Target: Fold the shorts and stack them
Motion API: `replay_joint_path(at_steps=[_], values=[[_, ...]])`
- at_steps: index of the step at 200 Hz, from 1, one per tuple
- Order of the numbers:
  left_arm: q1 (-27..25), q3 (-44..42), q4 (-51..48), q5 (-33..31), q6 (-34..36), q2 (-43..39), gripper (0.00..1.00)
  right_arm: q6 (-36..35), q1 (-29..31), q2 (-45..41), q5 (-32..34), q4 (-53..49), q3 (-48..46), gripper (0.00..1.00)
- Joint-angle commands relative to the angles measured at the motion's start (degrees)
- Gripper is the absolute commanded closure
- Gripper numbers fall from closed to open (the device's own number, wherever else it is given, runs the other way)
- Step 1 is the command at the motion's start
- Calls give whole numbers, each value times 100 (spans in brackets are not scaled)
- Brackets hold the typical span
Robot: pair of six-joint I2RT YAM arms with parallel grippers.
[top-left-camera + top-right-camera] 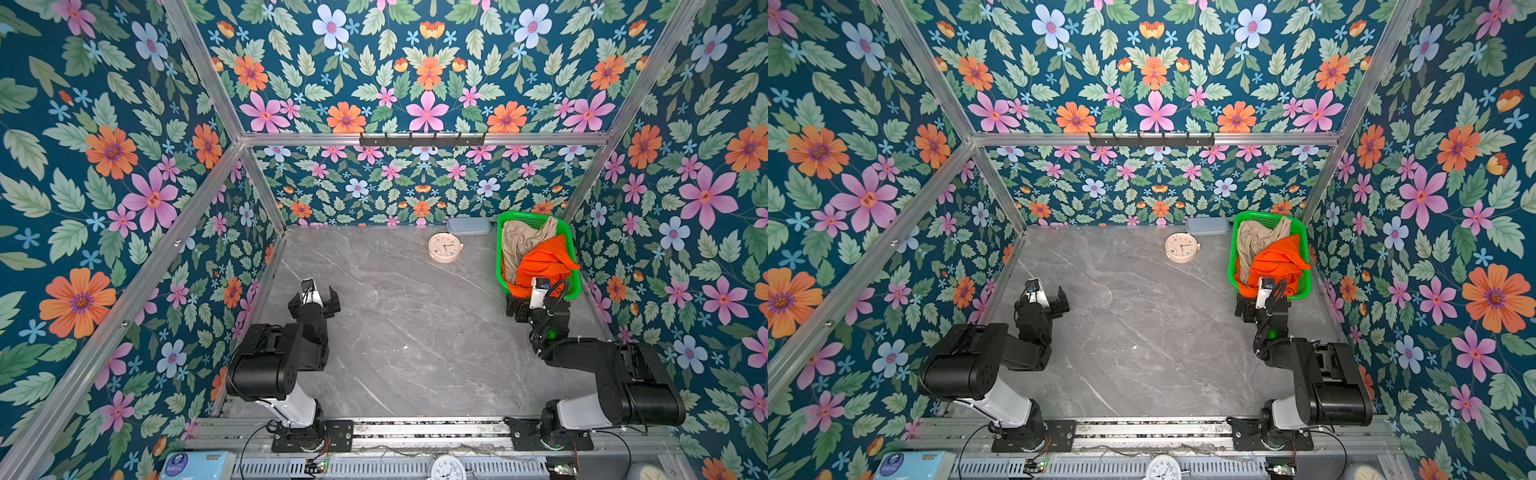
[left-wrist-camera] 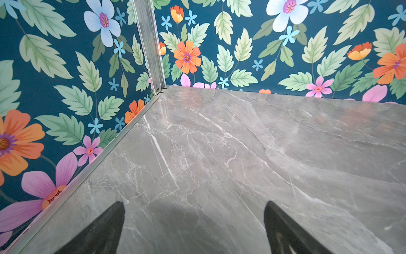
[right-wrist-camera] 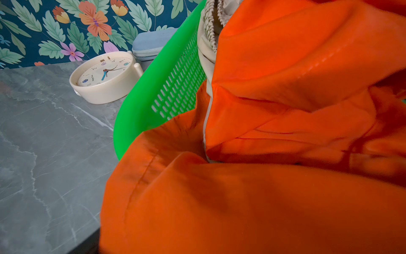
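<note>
— Any lettering on your feeds?

— Very little. Through my right wrist view, the cream clock (image 3: 103, 77) shows its dial numerals, and I can make out 2, 4, 5 and 7. There's a line of small print on its face too, but it's too fine for me to read.

— Anything else?

— In both top views a white clock (image 1: 1163, 468) at the near edge shows 10 and 11 on its dial. The blue box (image 1: 199, 464) in the near left corner carries a round emblem and some print. I can't read either from here.
</note>
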Motion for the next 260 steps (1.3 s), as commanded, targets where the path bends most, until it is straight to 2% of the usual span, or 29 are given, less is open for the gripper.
replay_joint_path(at_steps=[1, 111, 131, 145, 161, 181, 198, 222, 242, 260], values=[[8, 25, 140, 4, -10, 4, 0, -41, 2, 1, -15, 209, 23, 1], [8, -54, 205, -118, -37, -165, 0, -17, 3, -126, 15, 129, 78, 1], [8, 31, -485, -105, -31, -728, 0, 84, 2, -967, 13, -1543, 551, 1], [2, 272, -1368, 203, 41, -1239, 1, 313, 2, -1624, 106, -2935, 1039, 1], [0, 673, -2522, 585, -132, -1820, 3, 578, 6, -2205, 87, -4059, 1443, 1], [-2, 1141, -3484, 975, -578, -2322, 6, 971, 7, -2754, -158, -5104, 1862, 1], [-7, 1489, -3973, 1644, -773, -2534, 8, 1455, 2, -3049, -229, -5837, 2251, 1], [-26, 1953, -4469, 2094, -1241, -2570, 10, 1824, 2, -2754, 37, -7081, 3189, 1], [-52, 2052, -4451, 2355, -1456, -2498, 10, 2009, -39, -2014, 479, -7963, 4080, 1], [-53, 2056, -4400, 2341, -1535, -2359, 10, 2068, -287, -1172, 516, -8576, 4821, 1]])
